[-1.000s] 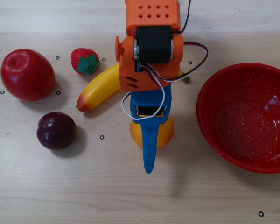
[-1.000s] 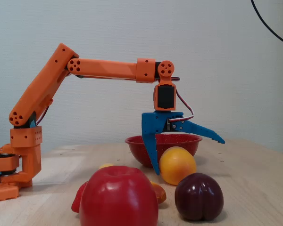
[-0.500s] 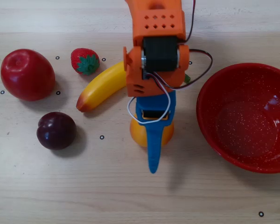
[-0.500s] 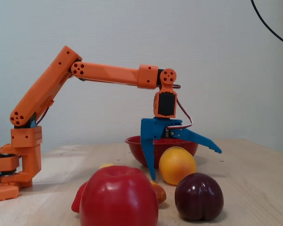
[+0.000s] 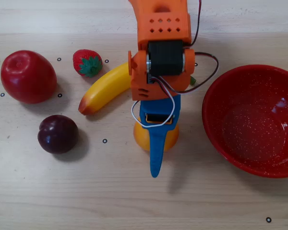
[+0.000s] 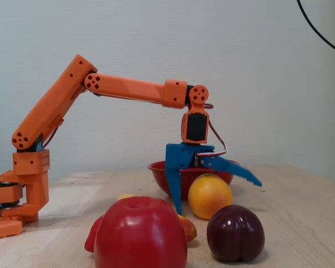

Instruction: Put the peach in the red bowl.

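Gripper spread wide, straddling the peach, which sits on the table directly beneath it. Bowl lies to the right in overhead view, apart.

A red apple sits near the left edge of the wooden table in the overhead view; in the fixed view it fills the foreground. A strawberry with a green cap lies just beside it, toward the far edge. A yellow banana with a reddish tip lies slanted near the strawberry. A dark purple plum rests apart from the apple, closer to the near edge. Small black ring marks dot the table.
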`<state>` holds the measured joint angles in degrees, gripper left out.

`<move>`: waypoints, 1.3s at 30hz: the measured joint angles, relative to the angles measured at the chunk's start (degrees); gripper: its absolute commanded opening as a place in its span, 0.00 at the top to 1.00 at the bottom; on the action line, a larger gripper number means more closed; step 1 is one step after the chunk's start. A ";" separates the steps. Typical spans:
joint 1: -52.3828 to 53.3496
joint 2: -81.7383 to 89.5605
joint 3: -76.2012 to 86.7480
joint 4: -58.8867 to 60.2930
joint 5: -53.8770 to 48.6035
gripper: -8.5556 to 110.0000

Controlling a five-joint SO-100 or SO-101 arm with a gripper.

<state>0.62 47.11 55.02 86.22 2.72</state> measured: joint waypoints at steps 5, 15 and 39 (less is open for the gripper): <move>0.00 0.00 0.44 -0.35 -0.44 0.36; 0.00 0.00 1.41 -1.05 -1.23 0.46; 0.00 0.44 2.90 -2.99 -1.67 0.58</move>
<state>0.62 47.55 57.92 83.23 1.05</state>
